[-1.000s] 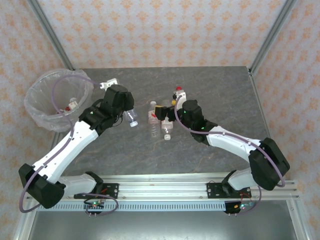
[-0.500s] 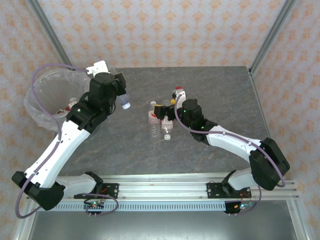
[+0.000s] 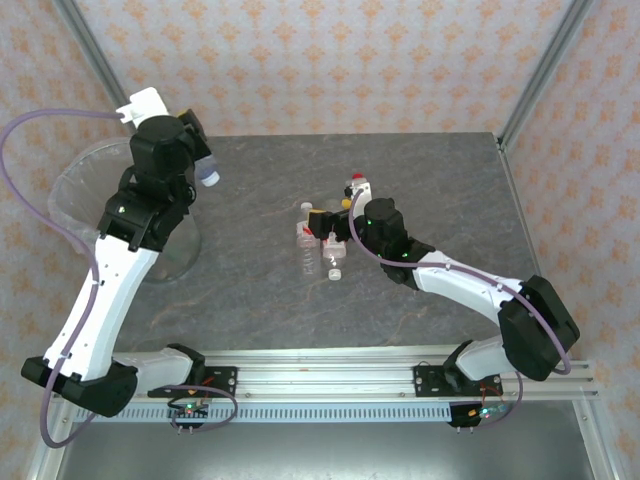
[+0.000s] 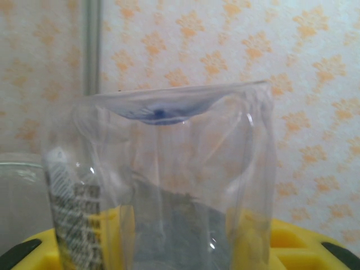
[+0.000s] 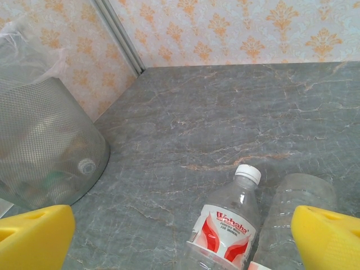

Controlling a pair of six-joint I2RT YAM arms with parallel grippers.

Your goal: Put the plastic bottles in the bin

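Grey stone tabletop [image 3: 440, 190] is lying mostly bare, leaving both arms open room, while the bag-lined bin [image 3: 68, 200] at its far-left edge is already holding at least one binned bottle [image 5: 85, 166], showing through the mesh wall. The left gripper [image 3: 190, 160] is hanging high beside the bin's right rim, clamping a clear bottle [image 4: 169, 185] that is needing to clear that rim before dropping. The right gripper [image 3: 322, 222] is hovering with jaws spread wide over the mid-table bottles [image 5: 228, 228], a red-capped bottle [image 3: 358, 186] just beyond, so several are waiting.
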